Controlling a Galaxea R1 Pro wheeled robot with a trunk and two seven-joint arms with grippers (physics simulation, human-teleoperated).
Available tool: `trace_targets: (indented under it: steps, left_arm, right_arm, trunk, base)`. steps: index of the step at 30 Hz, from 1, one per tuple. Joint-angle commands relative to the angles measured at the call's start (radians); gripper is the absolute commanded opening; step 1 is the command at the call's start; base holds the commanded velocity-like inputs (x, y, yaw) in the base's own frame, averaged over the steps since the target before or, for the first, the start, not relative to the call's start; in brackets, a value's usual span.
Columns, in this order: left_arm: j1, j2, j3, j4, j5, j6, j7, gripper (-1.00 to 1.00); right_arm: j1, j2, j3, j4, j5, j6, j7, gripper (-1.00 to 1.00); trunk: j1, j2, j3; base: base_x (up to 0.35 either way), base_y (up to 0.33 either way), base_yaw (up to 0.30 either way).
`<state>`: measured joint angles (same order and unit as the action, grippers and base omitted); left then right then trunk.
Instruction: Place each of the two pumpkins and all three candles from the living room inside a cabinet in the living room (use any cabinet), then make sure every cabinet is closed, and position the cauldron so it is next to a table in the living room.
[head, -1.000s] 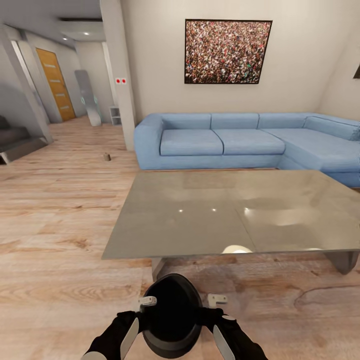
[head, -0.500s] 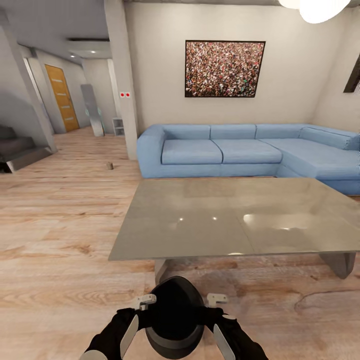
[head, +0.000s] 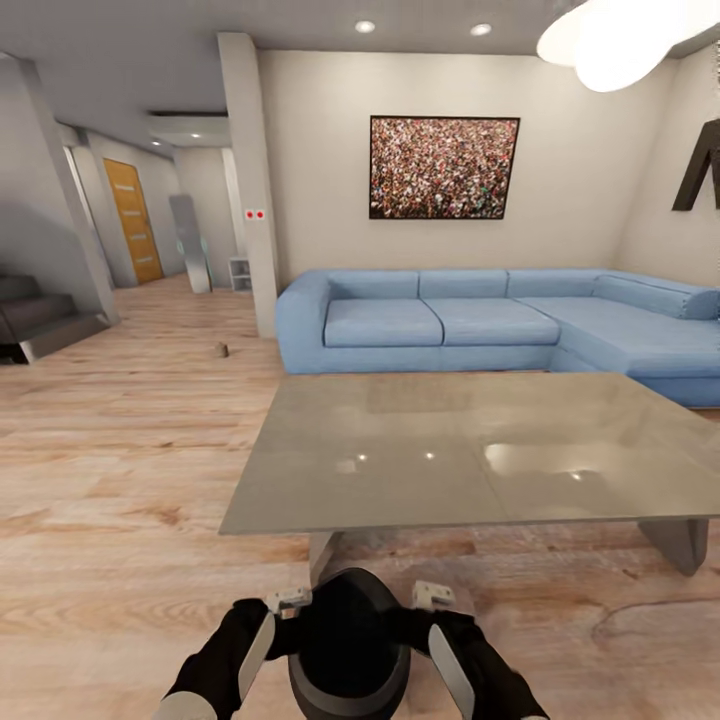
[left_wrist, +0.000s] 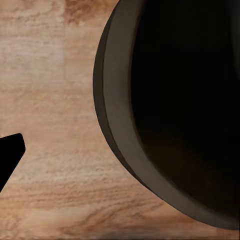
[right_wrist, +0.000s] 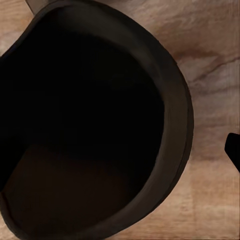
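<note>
two arms are reaching down at the near edge of the head view, the left gripper (head: 288, 600) and right gripper (head: 433, 594) pressing on opposite sides of the black cauldron (head: 348, 643); how far each one's fingers are spread cannot be told. the cauldron is sitting over the wood floor (head: 110, 500), just before the grey table (head: 460, 455). beyond the table a blue sofa (head: 500, 325) is standing under a picture (head: 443, 167). a small candle (head: 221, 349) is lying on the floor farther off.
</note>
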<state>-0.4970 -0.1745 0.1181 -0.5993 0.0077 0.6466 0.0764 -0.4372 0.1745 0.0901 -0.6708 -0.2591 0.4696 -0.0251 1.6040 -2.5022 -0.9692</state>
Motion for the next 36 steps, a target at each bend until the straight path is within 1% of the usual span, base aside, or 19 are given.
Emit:
trace_targets:
  steps: [1,6,9,14,36]
  left_arm:
    - [0.0,0.0,0.0,-0.002,0.0,0.012,0.0,1.0]
    - [0.0,0.001,0.0,-0.009,0.0,0.042,0.0,1.0]
    - [0.0,0.001,0.0,-0.017,0.0,0.054,0.0,1.0]
    - [0.0,0.001,0.0,-0.022,0.0,0.061,0.0,1.0]
    - [0.0,0.002,-0.001,-0.025,0.0,0.062,0.002,1.0]
  right_arm:
    - [0.0,0.0,-0.002,-0.004,-0.009,0.014,0.0,1.0]
    - [0.0,0.0,-0.006,-0.009,-0.021,0.034,-0.001,1.0]
    - [0.0,0.0,-0.007,-0.01,-0.024,0.038,-0.001,1.0]
    - [0.0,0.0,-0.006,-0.01,-0.023,0.039,-0.003,1.0]
    - [0.0,0.0,-0.006,-0.01,-0.023,0.039,-0.007,1.0]
  trunk:
    - [0.0,0.0,0.004]
    - [-0.003,0.001,0.023]
    - [-0.004,0.002,0.035]
    - [-0.023,0.037,0.051]
    - [-0.107,0.191,0.12]
  base:
    - [0.0,0.0,0.0]
    - [-0.015,0.0,0.0]
    - [-0.198,0.0,0.0]
    - [-0.112,0.0,0.0]
    - [-0.002,0.0,0.0]
